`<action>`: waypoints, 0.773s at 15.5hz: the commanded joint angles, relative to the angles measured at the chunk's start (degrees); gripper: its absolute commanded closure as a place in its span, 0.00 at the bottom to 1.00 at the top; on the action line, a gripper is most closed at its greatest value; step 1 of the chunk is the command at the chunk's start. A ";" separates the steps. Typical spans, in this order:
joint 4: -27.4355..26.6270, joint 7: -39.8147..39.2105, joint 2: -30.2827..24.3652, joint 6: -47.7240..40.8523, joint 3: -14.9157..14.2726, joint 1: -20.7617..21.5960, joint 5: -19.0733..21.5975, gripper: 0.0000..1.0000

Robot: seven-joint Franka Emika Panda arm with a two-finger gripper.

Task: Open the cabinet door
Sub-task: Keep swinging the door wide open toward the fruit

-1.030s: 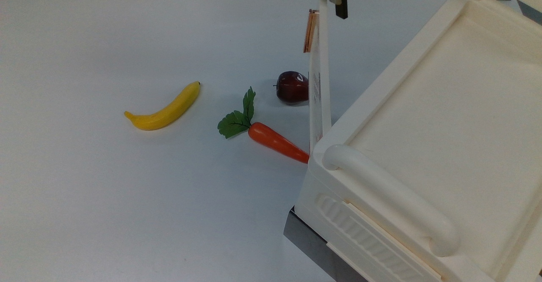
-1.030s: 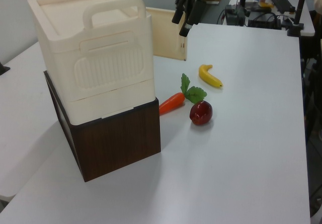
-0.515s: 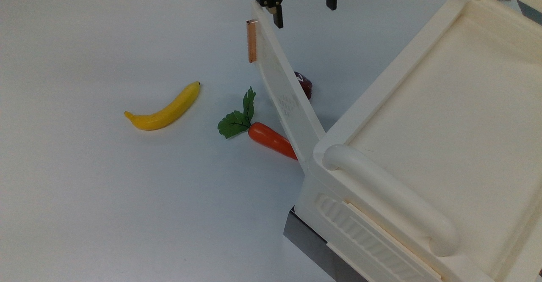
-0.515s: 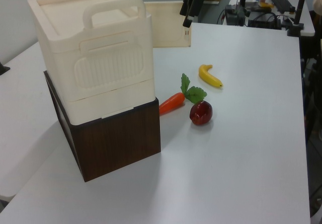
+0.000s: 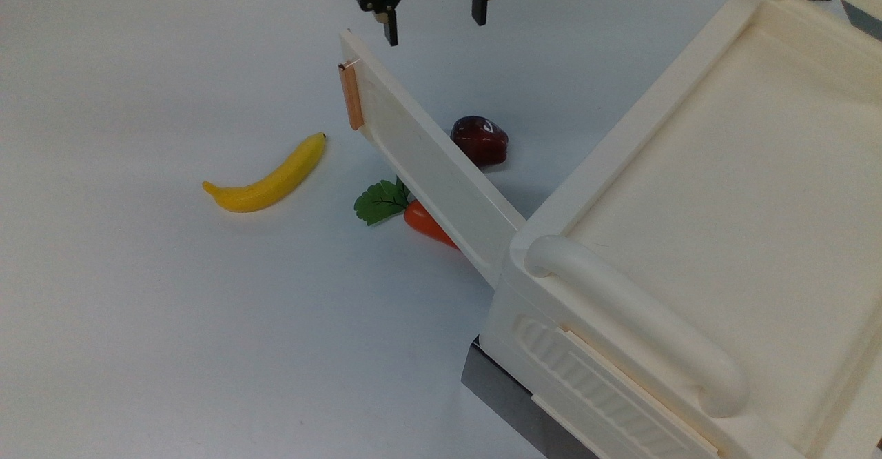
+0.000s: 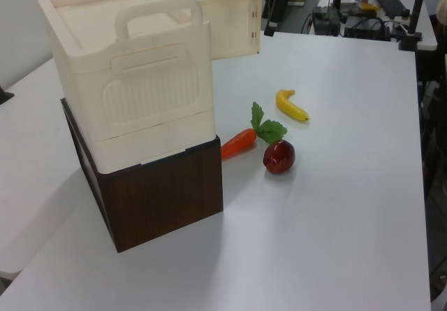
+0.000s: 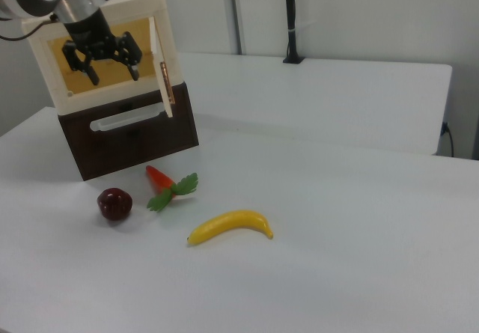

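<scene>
Cabinet door (image 5: 427, 169) swung well out, centre of top view, copper strip (image 5: 351, 96) at free end | hand (image 5: 433, 23) at upper centre, fingers spread wide, nothing held | door judged light, rigid, smooth plastic; free edge beside strip recommended for hold.
</scene>
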 commanded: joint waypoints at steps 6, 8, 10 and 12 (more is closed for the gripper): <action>-2.31 9.43 1.31 -1.28 -0.29 -3.98 -0.32 0.00; -3.46 10.66 1.40 -2.59 -0.29 -4.86 -0.32 0.00; -4.51 10.75 1.31 -5.04 -0.29 -6.35 -0.49 0.00; -5.56 10.67 1.22 -7.07 -0.29 -7.76 -0.76 0.00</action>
